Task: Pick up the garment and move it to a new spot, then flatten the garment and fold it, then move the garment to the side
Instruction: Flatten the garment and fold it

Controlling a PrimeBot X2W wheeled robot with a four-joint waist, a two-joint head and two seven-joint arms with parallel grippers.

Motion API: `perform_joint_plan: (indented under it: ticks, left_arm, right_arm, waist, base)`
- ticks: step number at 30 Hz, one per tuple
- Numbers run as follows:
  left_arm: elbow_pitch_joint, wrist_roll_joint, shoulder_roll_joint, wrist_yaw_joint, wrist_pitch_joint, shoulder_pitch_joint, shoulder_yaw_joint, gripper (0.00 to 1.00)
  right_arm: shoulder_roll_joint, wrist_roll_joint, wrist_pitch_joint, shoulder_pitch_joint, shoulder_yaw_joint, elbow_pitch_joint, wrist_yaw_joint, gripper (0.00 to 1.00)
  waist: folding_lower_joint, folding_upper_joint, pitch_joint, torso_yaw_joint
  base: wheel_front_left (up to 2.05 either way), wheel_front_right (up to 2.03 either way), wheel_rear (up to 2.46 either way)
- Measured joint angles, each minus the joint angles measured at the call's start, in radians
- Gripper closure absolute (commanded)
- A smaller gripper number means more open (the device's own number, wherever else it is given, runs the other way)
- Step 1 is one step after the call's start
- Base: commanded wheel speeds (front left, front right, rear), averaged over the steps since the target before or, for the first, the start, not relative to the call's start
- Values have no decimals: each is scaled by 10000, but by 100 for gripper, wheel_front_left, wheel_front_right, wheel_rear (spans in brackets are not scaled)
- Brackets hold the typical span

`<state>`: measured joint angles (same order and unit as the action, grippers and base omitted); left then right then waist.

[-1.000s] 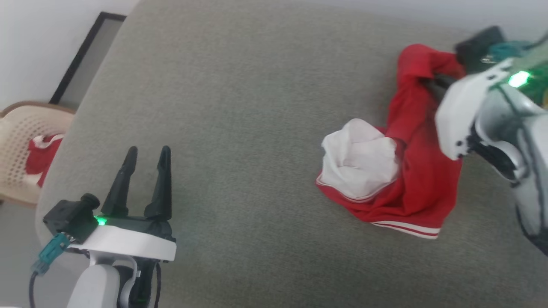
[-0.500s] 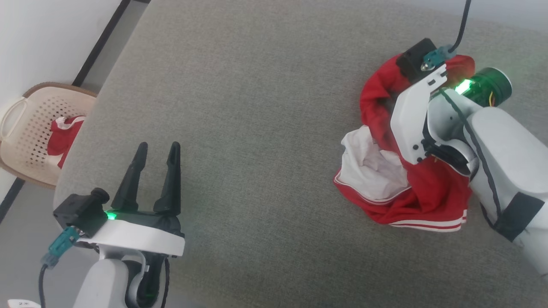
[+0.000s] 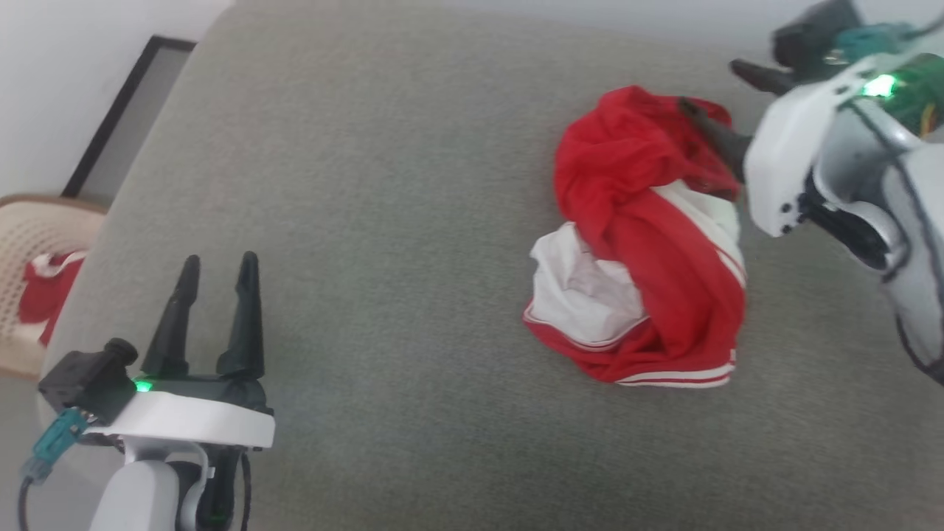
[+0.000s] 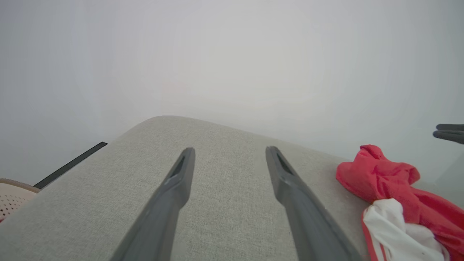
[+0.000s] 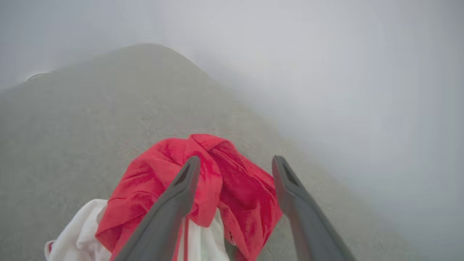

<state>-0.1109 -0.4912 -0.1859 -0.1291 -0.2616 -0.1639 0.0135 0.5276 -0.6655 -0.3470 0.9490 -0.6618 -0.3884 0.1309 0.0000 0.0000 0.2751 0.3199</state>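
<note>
The garment (image 3: pixel 649 243) lies crumpled in a heap on the grey cushioned surface (image 3: pixel 405 184), red fabric on top, a white sleeve (image 3: pixel 582 287) and striped trim at its near side. My right gripper (image 3: pixel 712 85) stands open at the heap's far right edge, one finger over the red fabric; whether it touches is unclear. In the right wrist view the gripper (image 5: pixel 236 159) spreads above the garment (image 5: pixel 156 174) without pinching it. My left gripper (image 3: pixel 220 258) is open and empty at the lower left, far from the cloth. The left wrist view has this gripper (image 4: pixel 230 149) and the garment (image 4: pixel 391 181) at right.
A beige perforated basket (image 3: pixel 29 228) holding another red-and-white cloth (image 3: pixel 40 295) stands off the surface's left edge. A dark strip (image 3: pixel 110 110) runs along the white wall behind it. The right arm's fingers (image 4: pixel 447 131) show at the left wrist view's right edge.
My right gripper has opened and drawn back from the garment, which has settled into a lower heap. The head view has shifted. The left gripper keeps its pose.
</note>
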Motion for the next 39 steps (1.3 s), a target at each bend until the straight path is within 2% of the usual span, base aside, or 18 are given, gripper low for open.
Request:
perform_joint_plan:
  ticks: [7,12,22,30,36,37,38,39]
  left_arm:
    - [90,77,-109,0,2,204,199,0]
    - [121,84,-173,0,2,221,188,0]
    - [100,79,-236,0,2,227,-21,0]
    - [19,56,-161,0,2,219,-257,0]
    - [-35,-6,-63,0,2,140,-414,0]
    - [-44,-6,-52,0,2,124,-422,0]
    - [-50,-6,-35,0,2,113,-433,0]
    - [-54,-6,-19,-2,2,105,-437,0]
  right_arm:
    - [236,86,702,-1229,1308,439,0,0]
    - [217,2,489,-2318,1871,821,0,0]
    - [215,-658,-911,-3488,1967,1348,0,0]
    - [90,-780,-2196,-3407,1712,867,-2,0]
    - [10,-575,-2568,-2884,1432,236,-2,0]
    - [-29,-571,-2558,-2825,1394,150,-2,14]
    - [-35,-495,-2545,-2745,1302,52,-2,14]
    - [-27,-422,-2545,-2652,1166,0,-2,100]
  waist:
    - [0,0,-329,-537]
    - [0,0,-507,-798]
    - [0,0,-578,-699]
    - [0,0,-422,-272]
    - [0,0,-182,67]
    - [0,0,-139,112]
    - [0,0,-98,154]
    - [0,0,-62,192]
  base:
    - [0,0,0]
    - [0,0,0]
    - [0,0,0]
    - [0,0,0]
    - [0,0,0]
    - [0,0,0]
    - [0,0,0]
    - [0,0,0]
